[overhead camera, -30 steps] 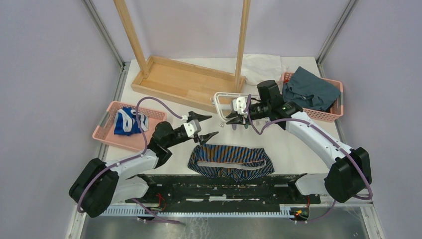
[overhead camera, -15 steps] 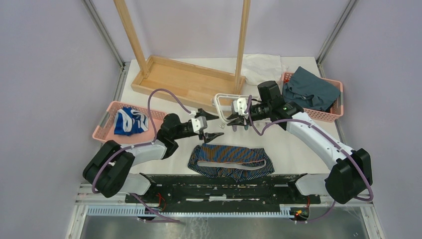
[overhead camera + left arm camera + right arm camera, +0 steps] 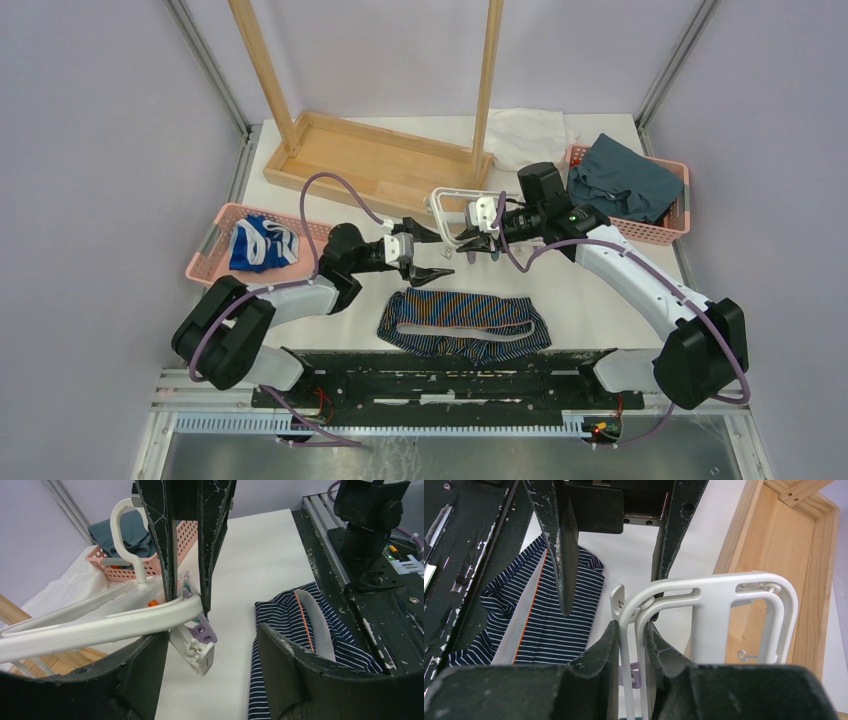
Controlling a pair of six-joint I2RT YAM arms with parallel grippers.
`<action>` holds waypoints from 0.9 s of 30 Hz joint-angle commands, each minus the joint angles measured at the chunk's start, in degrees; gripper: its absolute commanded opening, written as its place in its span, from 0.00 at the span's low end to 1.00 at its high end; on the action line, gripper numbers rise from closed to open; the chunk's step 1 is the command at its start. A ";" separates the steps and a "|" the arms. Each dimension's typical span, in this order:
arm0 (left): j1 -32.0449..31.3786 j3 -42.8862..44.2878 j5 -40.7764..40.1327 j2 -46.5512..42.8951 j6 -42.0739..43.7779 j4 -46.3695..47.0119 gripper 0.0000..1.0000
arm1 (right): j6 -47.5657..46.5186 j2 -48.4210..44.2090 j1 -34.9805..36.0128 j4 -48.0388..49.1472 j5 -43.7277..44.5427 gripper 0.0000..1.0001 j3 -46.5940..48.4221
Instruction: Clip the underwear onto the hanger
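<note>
Underwear (image 3: pixel 465 322) lies flat on white table (image 3: pixel 590 290), near edge, btwn arms. 1 hanger (image 3: pixel 450 212) just beyond, right gripper (image 3: pixel 470 240) clamped on its frame. Left gripper (image 3: pixel 443 251) fingers apart, near hanger. 2 pink baskets (image 3: pixel 205 262), 1 wooden rack (image 3: pixel 370 165); lilac walls.

Underwear (image 3: pixel 465 322) on table (image 3: pixel 565 285), before hanger (image 3: pixel 452 190)

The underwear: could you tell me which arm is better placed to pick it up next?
Left, probably: the left gripper is open and empty near the underwear, while the right gripper is shut on the hanger.
</note>
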 commanded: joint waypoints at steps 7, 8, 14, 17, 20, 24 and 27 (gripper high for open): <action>0.21 3.50 4.41 2.57 -3.35 2.99 0.69 | -0.96 -2.22 -0.17 2.45 -2.84 0.00 1.08; 0.18 3.67 4.44 2.75 -3.41 2.97 0.69 | -0.92 -2.22 -0.15 2.52 -2.78 0.00 1.13; 0.25 3.94 3.24 2.82 -2.98 2.23 0.66 | -0.87 -2.14 -0.15 2.54 -2.74 0.00 1.10; 0.26 4.22 2.24 2.64 -1.96 0.62 0.65 | -0.87 -2.15 -0.12 2.54 -2.84 0.00 1.13; 0.27 4.60 1.38 2.56 -1.19 -1.38 0.63 | -0.88 -2.22 -0.15 2.54 -2.77 0.00 1.10; 0.44 4.36 -0.40 2.02 -0.26 -3.00 0.63 | -0.87 -2.22 -0.14 2.54 -2.60 0.00 1.05; 0.53 3.34 -2.16 0.61 0.25 -3.95 0.64 | -0.80 -2.22 -0.13 2.62 -2.51 0.00 1.02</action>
